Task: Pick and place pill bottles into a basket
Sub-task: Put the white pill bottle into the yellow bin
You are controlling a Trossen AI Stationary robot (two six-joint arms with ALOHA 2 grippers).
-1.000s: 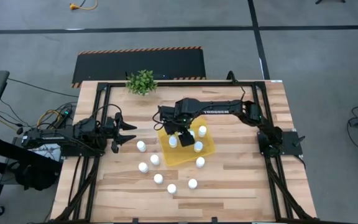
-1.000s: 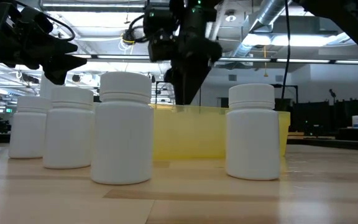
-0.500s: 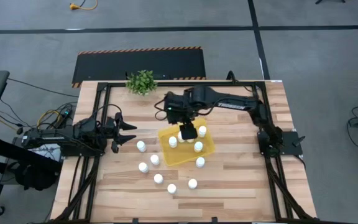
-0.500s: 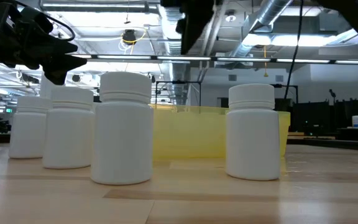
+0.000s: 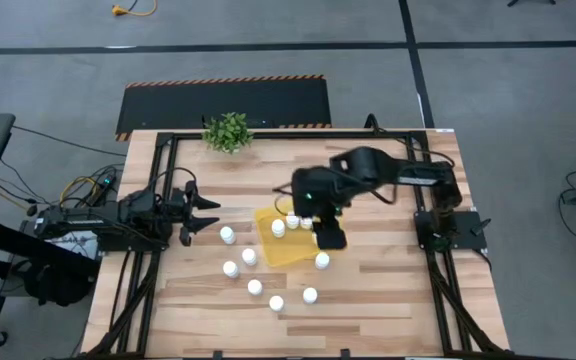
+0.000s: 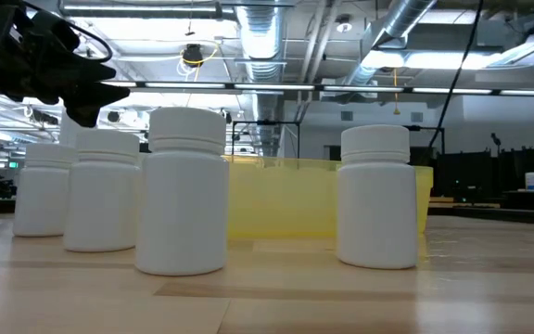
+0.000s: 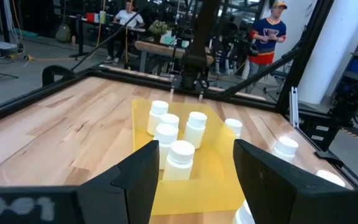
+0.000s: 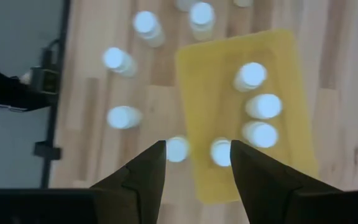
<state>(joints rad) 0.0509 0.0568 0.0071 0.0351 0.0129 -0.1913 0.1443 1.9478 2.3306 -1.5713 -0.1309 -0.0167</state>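
Observation:
The yellow basket [image 5: 286, 248] lies mid-table with several white pill bottles [image 8: 265, 106] standing in it. More bottles [image 5: 255, 287] stand on the wood to its left and toward the near edge; some of them fill the low view's foreground [image 6: 188, 190]. My right gripper [image 5: 330, 238] hangs high over the basket's right part, pointing steeply down, open and empty [image 8: 194, 168]. My left gripper [image 5: 206, 214] waits level at the table's left, open [image 7: 194, 168], facing the basket [image 7: 185, 186] with nothing between its fingers.
A small green plant [image 5: 228, 131] stands at the far edge. Black frame rails [image 5: 158, 200] run along the table's sides. Bare wood lies right of the basket [image 5: 388, 260]. People [image 7: 272, 34] show in the room beyond the table.
My right gripper has risen from just over the basket, leaving the low view through its top. It has also swung toward the table's right and near edges. Bottles and basket stay where they were.

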